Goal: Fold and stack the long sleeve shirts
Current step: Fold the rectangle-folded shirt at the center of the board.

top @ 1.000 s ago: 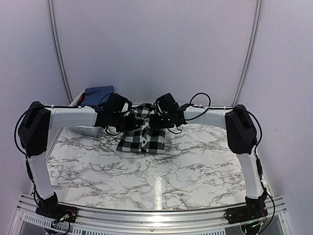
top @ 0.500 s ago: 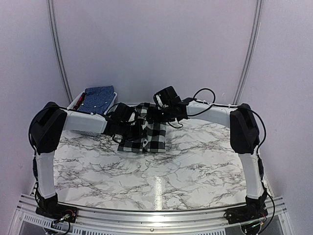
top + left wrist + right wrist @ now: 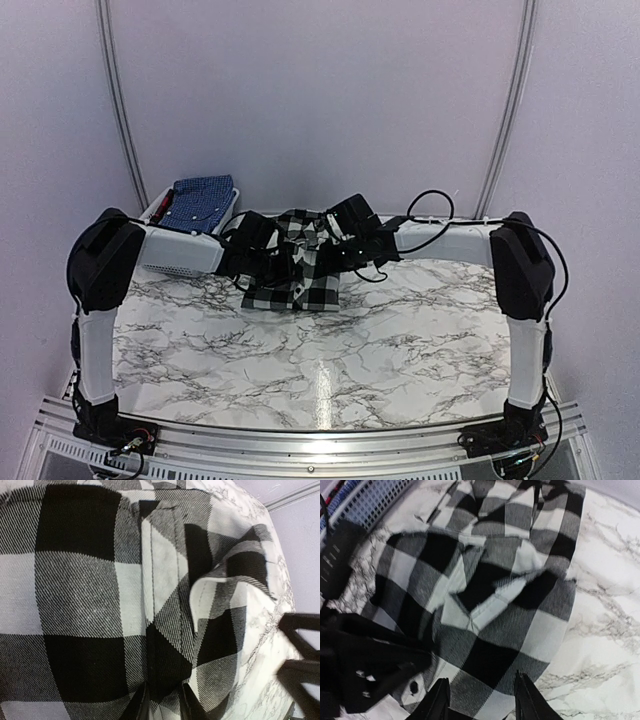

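Fingers point(image 3: 141, 711) of the left gripper point(image 3: 162, 711) are seen nearly closed at the bottom of the left wrist view, and a ridge of cloth runs down between them. It is judged that a fold of the soft woven shirt with large black-and-white checks point(image 3: 300, 288) is pinched there. The fingers point(image 3: 437, 705) of the right gripper point(image 3: 480, 706) are held partly apart, astride the near hem of the same shirt. Flat cloth lies in the gap and no pinch is seen.

The checked shirt is bunched into a rough, half-folded packet on the white, grey-veined marble tabletop point(image 3: 330, 370), toward its far edge. It lies between the two grippers and just beside the white slotted plastic basket point(image 3: 375, 502), on which a blue, finely printed shirt point(image 3: 203, 200) is laid.

Several things could go wrong from here:
- Only the top layer might be caught if the right fingers are closed where they stand, so that the packet is peeled open when lifted.
- The loose flap at the middle could be dragged out of place by any sideways pull from the left pinch.
- The two grippers are set close together over the cloth, so contact between them is a risk if either is swung inward.
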